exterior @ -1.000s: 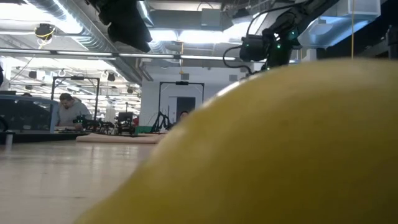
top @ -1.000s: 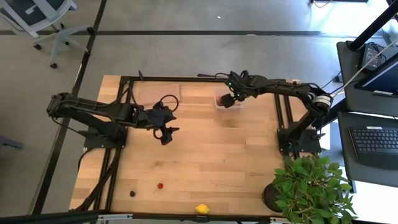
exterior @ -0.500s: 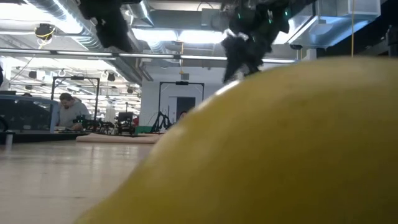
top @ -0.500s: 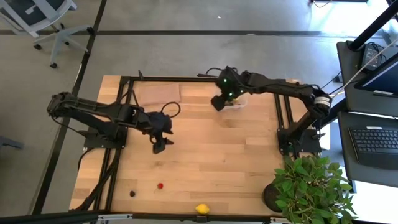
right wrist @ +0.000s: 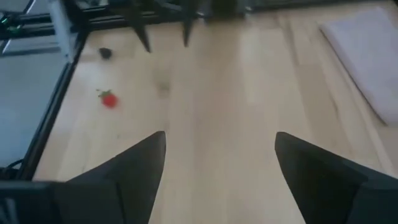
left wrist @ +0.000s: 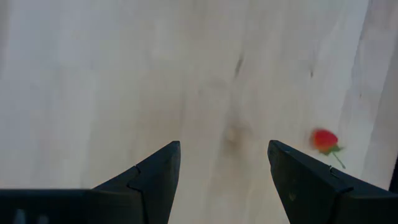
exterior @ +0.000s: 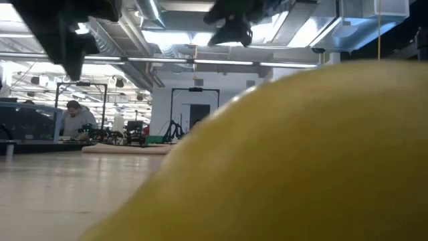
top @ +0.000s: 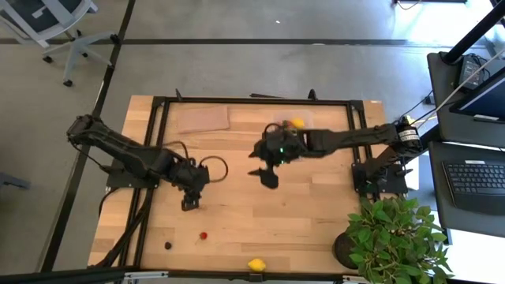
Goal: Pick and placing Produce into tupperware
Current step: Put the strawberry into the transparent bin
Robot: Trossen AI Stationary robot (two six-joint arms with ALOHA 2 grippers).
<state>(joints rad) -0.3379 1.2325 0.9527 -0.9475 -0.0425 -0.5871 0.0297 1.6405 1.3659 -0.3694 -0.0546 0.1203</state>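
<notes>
1. Where the wooden table (top: 300, 205) meets its left frame, at about 7 o'clock: a small dark berry (top: 168, 245), lying bare on the wood.
2. Above the boards at roughly 9 o'clock: left gripper (top: 190, 202), jaws spread, nothing between the fingers (left wrist: 149, 177) (plain wood in the gap).
3. Just right of the berry, at 5 to 6 o'clock from that gripper: a red strawberry (top: 203, 235), flat on the table, apart from everything; seen also past the left fingers (left wrist: 324, 140).
4. At the 11 o'clock part of the table: a flat brown sheet (top: 202, 118).
5. At 6 o'clock, on the near edge: a yellow lemon (top: 256, 265), filling the low view (exterior: 301, 161).
6. Over the table's middle: right gripper (top: 268, 175), jaws spread wide and empty.
7. At about 1 o'clock from that gripper: the clear tupperware (top: 300, 120), partly hidden by the right arm, a second lemon piece (top: 297, 123) inside.
8. Off the 4 o'clock corner: a potted plant (top: 394, 237).
</notes>
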